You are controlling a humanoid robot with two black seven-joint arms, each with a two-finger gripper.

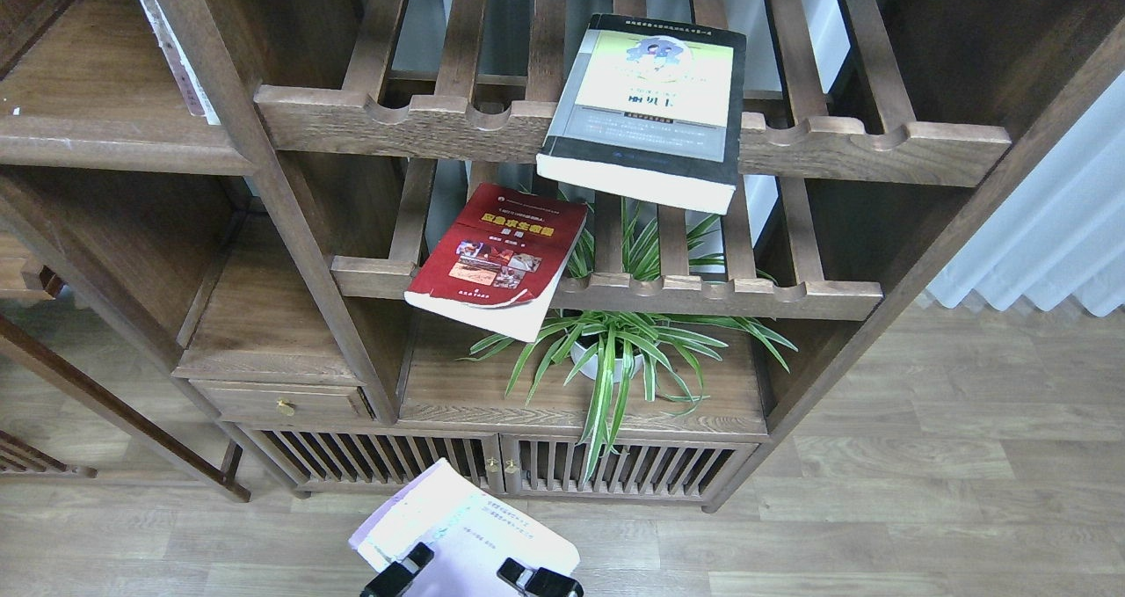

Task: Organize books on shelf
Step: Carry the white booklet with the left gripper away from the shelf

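The black-bordered book (646, 109) with the yellow-green cover lies flat on the upper slatted rack, its near end overhanging the front rail. The red book (497, 258) lies tilted on the lower slatted rack, hanging over its front rail. The pale lavender-white book (461, 527) is held up above the floor at the bottom centre. Two black fingers (406, 571) sit against its near edge, cut off by the frame. I cannot tell which arm they belong to. The solid dark-brown shelf (114, 144) is at the upper left.
A spider plant in a white pot (615, 355) stands on the plank under the lower rack. A pale spine (176, 52) leans against the upright on the left shelf. A drawer (281, 399) and slatted cabinet doors (492, 465) are below. Wood floor spreads to the right.
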